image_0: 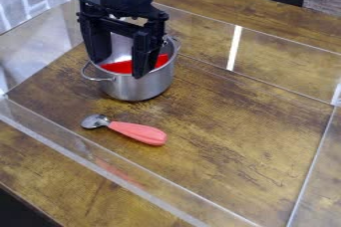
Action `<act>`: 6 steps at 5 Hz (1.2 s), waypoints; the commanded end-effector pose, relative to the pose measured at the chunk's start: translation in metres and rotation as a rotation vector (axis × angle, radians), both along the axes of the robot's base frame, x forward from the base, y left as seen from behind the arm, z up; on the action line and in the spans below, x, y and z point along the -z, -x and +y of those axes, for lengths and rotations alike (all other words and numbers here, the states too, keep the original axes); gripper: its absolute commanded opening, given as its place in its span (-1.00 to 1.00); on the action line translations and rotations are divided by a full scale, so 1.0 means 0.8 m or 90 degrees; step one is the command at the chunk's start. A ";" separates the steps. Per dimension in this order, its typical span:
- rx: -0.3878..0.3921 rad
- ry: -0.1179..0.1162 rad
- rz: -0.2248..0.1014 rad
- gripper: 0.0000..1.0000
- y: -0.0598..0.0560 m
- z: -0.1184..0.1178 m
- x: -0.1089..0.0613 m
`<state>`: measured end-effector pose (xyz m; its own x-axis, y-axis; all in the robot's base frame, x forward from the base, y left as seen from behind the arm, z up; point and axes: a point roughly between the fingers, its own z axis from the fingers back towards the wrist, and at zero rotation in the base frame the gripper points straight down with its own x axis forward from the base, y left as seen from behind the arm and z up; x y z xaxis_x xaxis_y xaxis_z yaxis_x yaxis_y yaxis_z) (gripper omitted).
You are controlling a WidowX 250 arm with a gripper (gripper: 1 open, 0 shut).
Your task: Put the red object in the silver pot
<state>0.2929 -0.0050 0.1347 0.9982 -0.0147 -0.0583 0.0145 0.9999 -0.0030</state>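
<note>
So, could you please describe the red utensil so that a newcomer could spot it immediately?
Start at the silver pot near the back left of the wooden table, under the open gripper. Just in front of the pot, the red utensil lies flat on the wood. It alone has a rounded coral-red handle ending in a small silver head.

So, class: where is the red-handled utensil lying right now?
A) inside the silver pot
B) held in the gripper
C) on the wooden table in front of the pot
C: the red-handled utensil lies flat on the table, nearer the camera than the silver pot.
</note>
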 end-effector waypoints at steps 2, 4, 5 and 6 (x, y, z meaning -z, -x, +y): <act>-0.074 0.005 0.004 1.00 -0.017 0.007 -0.007; -0.062 0.022 -0.028 1.00 -0.048 -0.015 -0.024; -0.049 0.026 -0.036 1.00 -0.054 -0.025 -0.025; -0.042 0.028 -0.041 1.00 -0.064 -0.030 -0.024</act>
